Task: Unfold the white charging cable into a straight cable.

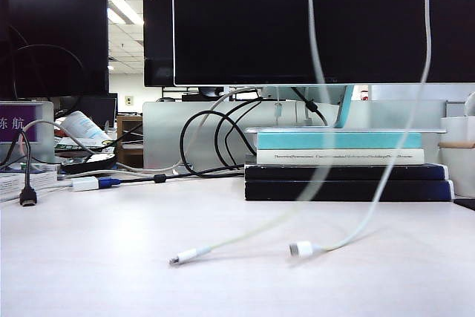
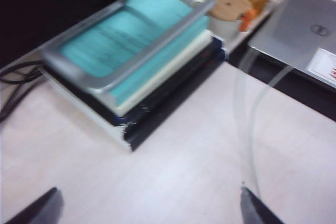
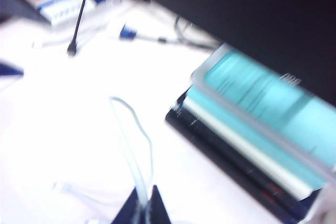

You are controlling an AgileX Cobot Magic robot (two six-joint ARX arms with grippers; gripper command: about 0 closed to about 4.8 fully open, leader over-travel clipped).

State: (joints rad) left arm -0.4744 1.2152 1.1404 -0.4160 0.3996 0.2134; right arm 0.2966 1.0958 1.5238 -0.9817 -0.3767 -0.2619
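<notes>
The white charging cable [image 1: 426, 35] hangs in two strands from above the exterior view. Its two connector ends rest on the table, one metal-tipped [image 1: 185, 256], the other a short plug [image 1: 300, 249]. In the right wrist view my right gripper [image 3: 144, 199] is shut on the white charging cable [image 3: 150, 150], with both strands pinched between its fingers high over the table. My left gripper [image 2: 149, 205] is open and empty, its fingertips far apart. The hanging cable [image 2: 251, 140] passes just beside one fingertip [image 2: 251, 203]. A gripper fingertip shows at the top left of the exterior view.
A stack of books [image 1: 341, 172] with a teal one on top lies under a monitor stand at the back right. A large monitor [image 1: 297, 20] stands behind. Black cables [image 1: 200, 146], a white adapter with a blue plug [image 1: 89, 182] and a black plug [image 1: 28, 197] lie at the back left.
</notes>
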